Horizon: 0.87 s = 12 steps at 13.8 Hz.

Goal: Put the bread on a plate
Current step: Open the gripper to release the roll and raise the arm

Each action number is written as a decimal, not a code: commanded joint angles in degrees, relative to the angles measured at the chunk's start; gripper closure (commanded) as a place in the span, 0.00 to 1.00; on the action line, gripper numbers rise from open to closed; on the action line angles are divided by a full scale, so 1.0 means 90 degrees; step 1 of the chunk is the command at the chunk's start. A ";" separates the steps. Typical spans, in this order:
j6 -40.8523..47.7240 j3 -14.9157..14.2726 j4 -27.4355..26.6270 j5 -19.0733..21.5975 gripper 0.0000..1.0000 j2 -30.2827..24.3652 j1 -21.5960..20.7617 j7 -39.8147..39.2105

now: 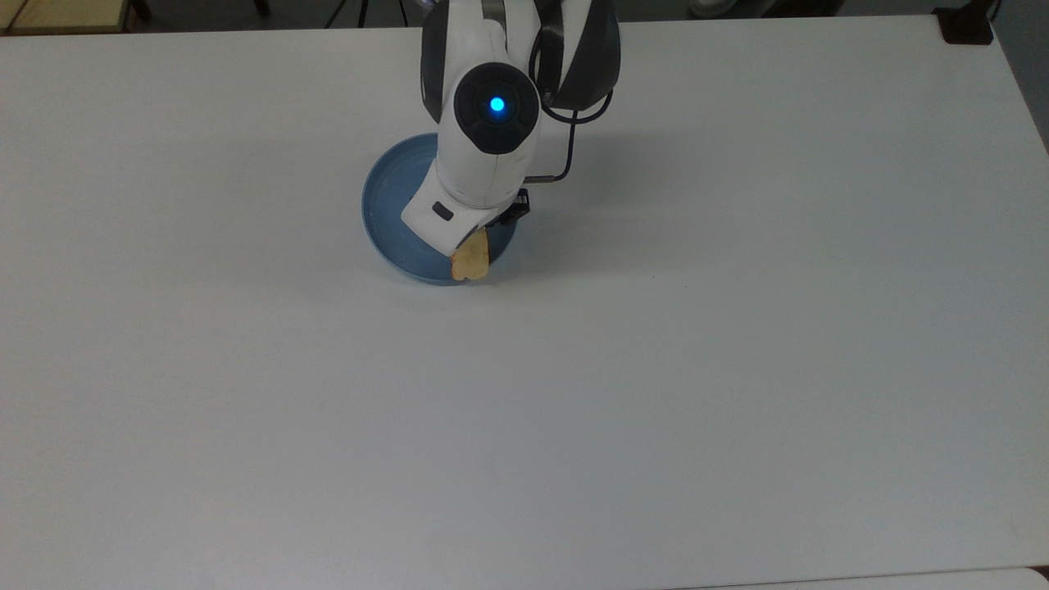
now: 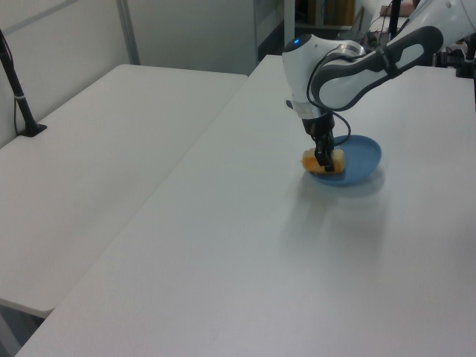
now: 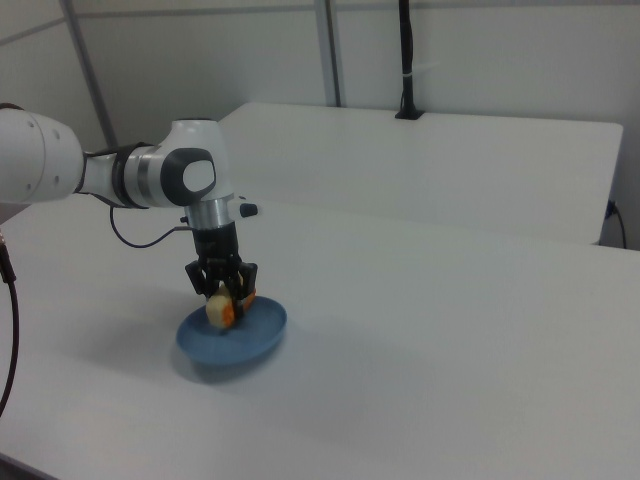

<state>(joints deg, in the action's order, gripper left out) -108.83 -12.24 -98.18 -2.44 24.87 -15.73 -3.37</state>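
The hand (image 3: 224, 296) is letting go of the bread (image 1: 470, 260), fingers opening, with it set down on the near edge of the blue plate (image 1: 389, 205) on the white bench (image 1: 737, 328).

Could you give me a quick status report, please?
Hand opening on bread. Bread on plate, being released. Nothing in the way.
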 commanded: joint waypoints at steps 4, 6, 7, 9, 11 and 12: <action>-0.0066 -0.0447 -0.0244 0.0193 0.00 -0.0692 0.0009 -0.0261; -0.0066 -0.0408 -0.0214 0.0251 0.00 -0.1052 0.0019 -0.0077; -0.0037 -0.0340 0.0027 0.0320 0.00 -0.1141 0.0135 0.0370; 0.0138 0.0059 0.0351 0.0320 0.00 -0.1405 0.0740 0.0579; 0.0751 0.0168 0.0790 0.0330 0.00 -0.1493 0.0975 0.0569; 0.0976 0.0323 0.0937 0.0340 0.00 -0.1494 0.1150 0.0569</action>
<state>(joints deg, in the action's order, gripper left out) -105.29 -12.24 -92.55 -0.52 12.39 -8.60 0.61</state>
